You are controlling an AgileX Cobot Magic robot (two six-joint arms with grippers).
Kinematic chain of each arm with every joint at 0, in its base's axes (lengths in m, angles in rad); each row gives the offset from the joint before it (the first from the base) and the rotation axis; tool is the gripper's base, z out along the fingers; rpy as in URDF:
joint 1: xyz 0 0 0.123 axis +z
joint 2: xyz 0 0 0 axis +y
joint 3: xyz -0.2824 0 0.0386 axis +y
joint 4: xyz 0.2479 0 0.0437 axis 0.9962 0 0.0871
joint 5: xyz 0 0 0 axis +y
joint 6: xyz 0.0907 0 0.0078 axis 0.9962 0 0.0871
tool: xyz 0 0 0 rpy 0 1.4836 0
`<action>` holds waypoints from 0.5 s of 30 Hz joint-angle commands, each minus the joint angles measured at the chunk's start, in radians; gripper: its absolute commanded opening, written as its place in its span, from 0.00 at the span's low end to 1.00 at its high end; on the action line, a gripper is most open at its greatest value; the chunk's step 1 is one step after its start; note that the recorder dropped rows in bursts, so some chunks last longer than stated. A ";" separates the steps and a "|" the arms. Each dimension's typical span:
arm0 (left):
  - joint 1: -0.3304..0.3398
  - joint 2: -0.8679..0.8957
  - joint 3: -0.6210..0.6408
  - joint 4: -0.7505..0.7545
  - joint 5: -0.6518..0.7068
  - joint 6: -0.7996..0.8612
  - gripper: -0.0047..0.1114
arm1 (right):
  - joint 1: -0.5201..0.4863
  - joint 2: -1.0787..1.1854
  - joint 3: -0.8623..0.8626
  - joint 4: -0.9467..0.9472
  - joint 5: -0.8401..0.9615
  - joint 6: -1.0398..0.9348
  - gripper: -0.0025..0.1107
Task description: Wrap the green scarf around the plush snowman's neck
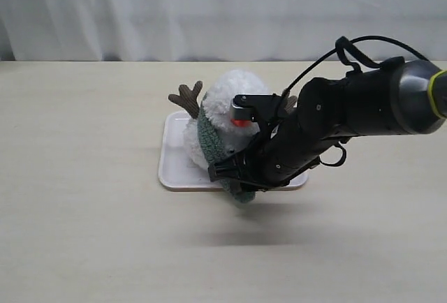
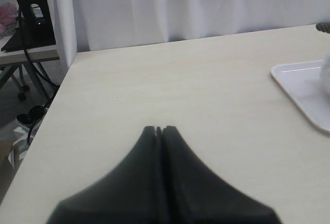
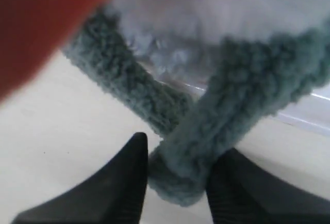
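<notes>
The pale wooden table (image 1: 84,247) carries everything, and the right black robot arm (image 1: 363,107) reaches across it from the right, low over the toy. That closeness is the first risk: if the arm pulls away sideways and not straight off, it could brush the plush and knock it over.

The shallow white rectangular tray (image 1: 171,170) holds the fluffy white plush snowman (image 1: 234,93). It sits upright in the exterior view. The toy looks light, so a small push may shift it on the tray.

The long fuzzy sage-green knit scarf (image 1: 209,139) already bands the snowman's neck, which is hidden under the knit. In the right wrist view its two strands only cross; no knot shows. One end hangs past the tray's front edge, and its weight could slowly pull the crossing open.

The right gripper (image 3: 184,146) has its jaws parted with that end between them. The knit looks full, not squeezed, so it appears let go. Because the fuzzy fabric lies against both fingers, it may catch on them, and a retreat could drag the end along and unwind the wrap.

The left gripper (image 2: 159,129) is clenched on nothing above bare table beside the tray, and poses little danger there.
</notes>
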 commanded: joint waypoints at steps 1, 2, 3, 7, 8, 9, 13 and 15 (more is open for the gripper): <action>0.001 -0.003 0.004 -0.002 -0.010 -0.001 0.04 | -0.002 0.005 0.001 0.016 -0.025 -0.007 0.46; 0.001 -0.003 0.004 -0.002 -0.010 -0.001 0.04 | -0.002 0.005 0.001 0.016 -0.025 -0.007 0.49; 0.001 -0.003 0.004 -0.002 -0.010 -0.001 0.04 | -0.002 0.005 0.001 0.016 -0.025 -0.007 0.51; 0.001 -0.003 0.004 -0.002 -0.012 -0.001 0.04 | -0.002 0.009 0.001 0.016 -0.021 -0.017 0.54; 0.001 -0.003 0.004 -0.002 -0.012 -0.001 0.04 | -0.002 0.011 0.001 0.016 -0.026 -0.017 0.54; 0.001 -0.003 0.004 -0.002 -0.012 -0.001 0.04 | -0.002 0.016 0.001 0.017 -0.033 -0.017 0.54; 0.001 -0.003 0.004 -0.002 -0.012 -0.001 0.04 | -0.002 0.037 0.001 0.063 -0.066 -0.057 0.54; 0.001 -0.003 0.004 -0.002 -0.012 -0.001 0.04 | -0.002 0.046 0.001 0.080 -0.080 -0.074 0.54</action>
